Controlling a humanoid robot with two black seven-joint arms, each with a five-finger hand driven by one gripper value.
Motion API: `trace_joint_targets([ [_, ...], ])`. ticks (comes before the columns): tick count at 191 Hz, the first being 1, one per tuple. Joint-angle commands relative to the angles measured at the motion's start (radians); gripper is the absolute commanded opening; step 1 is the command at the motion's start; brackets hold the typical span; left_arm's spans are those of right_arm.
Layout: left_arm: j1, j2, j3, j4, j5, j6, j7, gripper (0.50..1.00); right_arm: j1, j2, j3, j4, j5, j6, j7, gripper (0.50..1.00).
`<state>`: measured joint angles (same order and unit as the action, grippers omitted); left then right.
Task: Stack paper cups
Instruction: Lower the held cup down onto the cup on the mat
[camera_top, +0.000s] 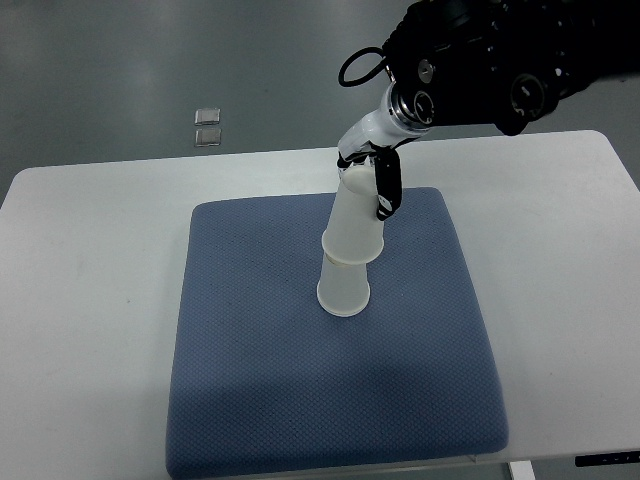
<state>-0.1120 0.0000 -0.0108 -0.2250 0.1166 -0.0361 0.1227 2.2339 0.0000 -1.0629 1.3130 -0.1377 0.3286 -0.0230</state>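
Cups: two white paper cups, both upside down. Upper cup (356, 222) sits over the lower cup (343, 288), partly nested, so lower cup's wide rim and part of its wall show below upper cup's rim. Stack leans, top tilted up and to the right toward the hand, w/ lower cup's rim resting on the blue cushion (260, 380).

Right hand (372, 172) is at the top of the stack, directly above the cups. Its arm comes in from the upper right corner: bulky black housing, then a white wrist section, w/ a black cable loop just left of the housing. Fingers closed on the upper cup's base end: one black finger (386, 188) runs down the cup's right side, touching the wall; white finger parts press at the top left. Exact finger count on far side can't be made out.

Below the hand lies the cushion, a square-ish pad w/ dotted weave, cups standing near its upper middle. Cushion rests on a white table (90, 300) that extends left and right of it. Beyond the table, up and left of the hand, grey floor (150, 60) w/ two small clear square items (207, 125) lying close together.
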Motion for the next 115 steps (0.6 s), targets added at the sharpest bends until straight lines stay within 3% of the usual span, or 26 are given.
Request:
trace_joint_targets([
  [1, 0.000, 0.000, 0.000, 0.001, 0.000, 0.001, 0.000, 1.000, 0.000, 0.000, 0.000, 0.002, 0.001, 0.000, 0.000, 0.715],
  [115, 0.000, 0.000, 0.000, 0.001, 0.000, -0.001, 0.000, 1.000, -0.005, 0.000, 0.001, 0.012, 0.053, -0.022, 0.000, 0.719],
])
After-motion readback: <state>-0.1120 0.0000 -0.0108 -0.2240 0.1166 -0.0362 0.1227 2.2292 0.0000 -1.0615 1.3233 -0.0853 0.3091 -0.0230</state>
